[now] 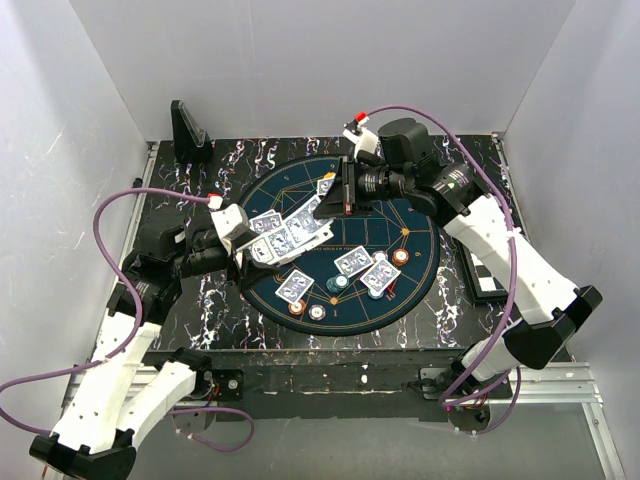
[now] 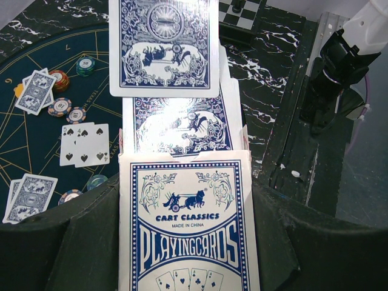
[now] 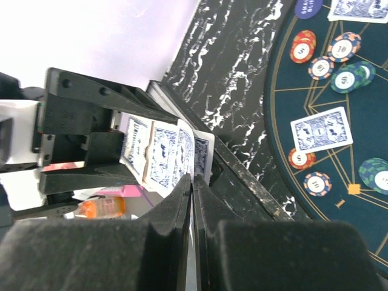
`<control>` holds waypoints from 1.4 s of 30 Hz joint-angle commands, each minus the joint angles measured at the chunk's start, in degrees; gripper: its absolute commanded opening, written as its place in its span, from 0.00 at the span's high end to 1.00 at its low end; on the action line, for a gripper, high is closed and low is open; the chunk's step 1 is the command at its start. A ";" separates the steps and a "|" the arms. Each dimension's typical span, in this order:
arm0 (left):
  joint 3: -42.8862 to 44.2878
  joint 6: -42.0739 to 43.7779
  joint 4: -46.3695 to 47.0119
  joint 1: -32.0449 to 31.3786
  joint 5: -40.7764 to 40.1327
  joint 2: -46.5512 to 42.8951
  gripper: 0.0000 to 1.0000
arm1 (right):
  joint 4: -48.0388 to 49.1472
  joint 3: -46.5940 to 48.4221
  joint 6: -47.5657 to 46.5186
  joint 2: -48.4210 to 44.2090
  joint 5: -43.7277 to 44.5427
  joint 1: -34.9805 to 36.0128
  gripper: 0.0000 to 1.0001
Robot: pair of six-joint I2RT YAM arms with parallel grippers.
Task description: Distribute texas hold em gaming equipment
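**Top view:** your left claw (image 1: 248,243) grips the card box (image 1: 262,250) over the round felt mat (image 1: 295,180). Fanned cards (image 1: 295,232) reach from it toward the right claw (image 1: 338,192), which pinches the outermost card (image 1: 325,186). Several small sets of dealt cards (image 1: 353,262) and scattered chips (image 1: 401,257) lie on the mat — by the look of it, the deal is partly done.

**Left wrist:** the box sits clamped, with two face-up cards (image 2: 85,144) beside chips.

**Right wrist:** the jaws are nearly together on a card's edge — the fan suggests more cards to hand out.
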 commanded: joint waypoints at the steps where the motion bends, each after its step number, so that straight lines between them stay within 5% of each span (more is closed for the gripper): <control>1: 1.52 0.03 1.14 -0.11 0.68 -0.83 1.00 | 10.63 -1.95 5.40 -3.58 -7.92 -2.28 0.90; 10: 1.61 0.39 0.88 -0.20 0.50 -0.92 1.00 | 16.99 -3.02 10.25 -4.64 -14.79 -5.10 0.94; 16: 1.78 0.39 0.44 -0.20 0.50 -1.09 1.00 | 6.74 4.44 1.40 -3.33 -8.57 -9.85 0.99; 24: 1.79 0.83 -0.52 -0.11 0.15 -1.88 1.00 | -8.67 15.79 -18.91 7.56 16.81 -10.55 0.99; 27: 1.87 0.74 -0.70 -0.11 -0.20 -2.15 1.00 | -7.98 15.53 -22.08 12.49 24.03 -10.29 0.99; 36: 3.02 0.04 -1.76 -0.20 -0.38 -2.50 1.00 | -1.66 15.88 -33.68 28.65 63.82 0.07 0.99; 42: 3.46 -0.67 -2.11 -0.11 -0.03 -2.85 1.00 | 2.66 15.97 -38.97 37.54 73.88 4.21 0.99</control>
